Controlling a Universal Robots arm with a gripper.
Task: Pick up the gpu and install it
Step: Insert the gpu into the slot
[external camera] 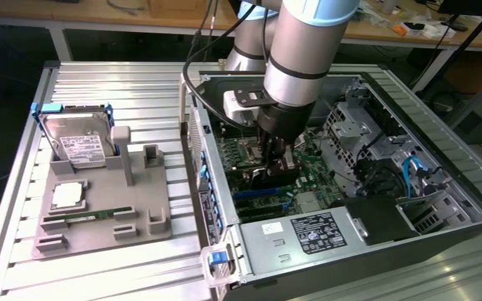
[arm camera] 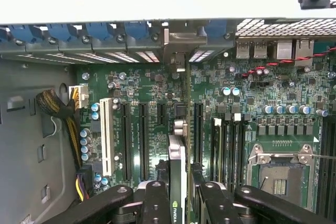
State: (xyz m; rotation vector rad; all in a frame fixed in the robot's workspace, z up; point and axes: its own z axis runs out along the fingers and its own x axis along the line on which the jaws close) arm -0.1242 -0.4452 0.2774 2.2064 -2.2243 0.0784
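Note:
My gripper (external camera: 278, 168) is down inside the open computer case (external camera: 442, 188), over the green motherboard (external camera: 308, 169). It is shut on the gpu (external camera: 268, 182), a thin dark card held on edge. In the wrist view the gpu (arm camera: 177, 156) runs edge-on between my black fingers (arm camera: 156, 203), with my gripper (arm camera: 181, 205) clamped on both its faces. Its silvery bracket (arm camera: 184, 43) sits against the row of rear slot openings with blue clips (arm camera: 100, 30). The card stands in line with the black expansion slots (arm camera: 143, 135); I cannot tell whether it is seated in one.
A grey fixture tray (external camera: 140, 229) at the exterior view's left carries a silver hard drive (external camera: 78, 141), a processor (external camera: 68, 195) and a green memory stick (external camera: 95, 215). In the case are the power supply (external camera: 308, 235), drive cages (external camera: 354, 125), a processor socket (arm camera: 278, 174) and a cable bundle (arm camera: 63, 114).

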